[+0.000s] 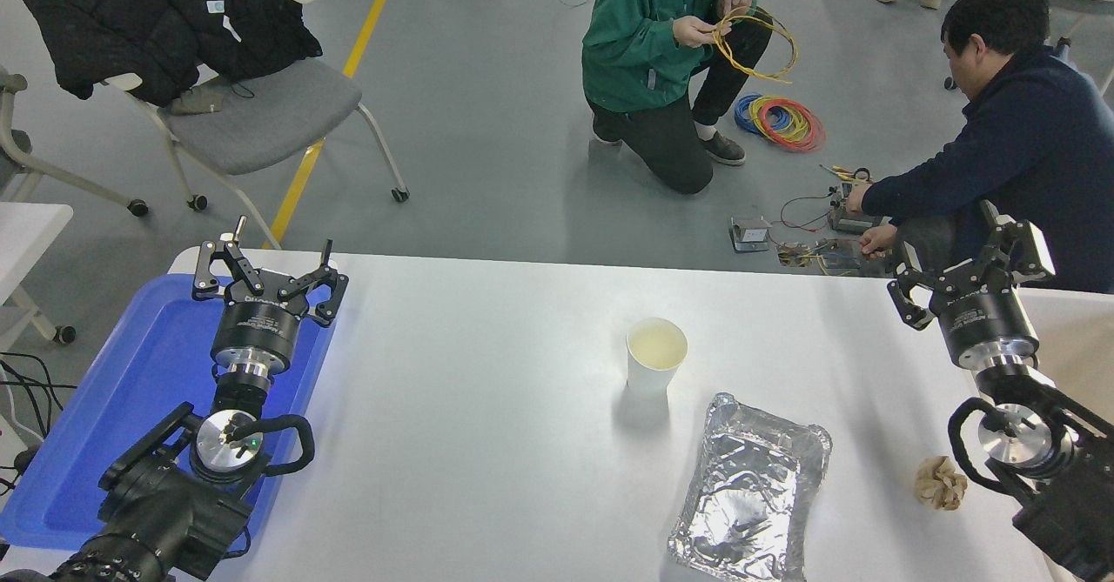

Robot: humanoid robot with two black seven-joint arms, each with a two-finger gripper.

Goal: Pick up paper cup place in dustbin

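No text can be read anywhere. The left gripper (265, 270) body bears pale print, too small to make out.

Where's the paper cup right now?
The paper cup stands upright mid-table, just beyond the foil tray, well left of the right gripper.

A grey floor (513, 156) is seen beyond the white table (487, 443), crossed at eleven o'clock by a yellow line (324, 134). A grey-seated chair (261, 117) on castors is placed at ten o'clock, with a black jacket (157, 16) draped over its back. Coils of coloured wire (781, 121) are laid on the floor at one o'clock, between a crouching person in green (653, 43) and a person in dark blue (1027, 147). Even, soft light is cast throughout.
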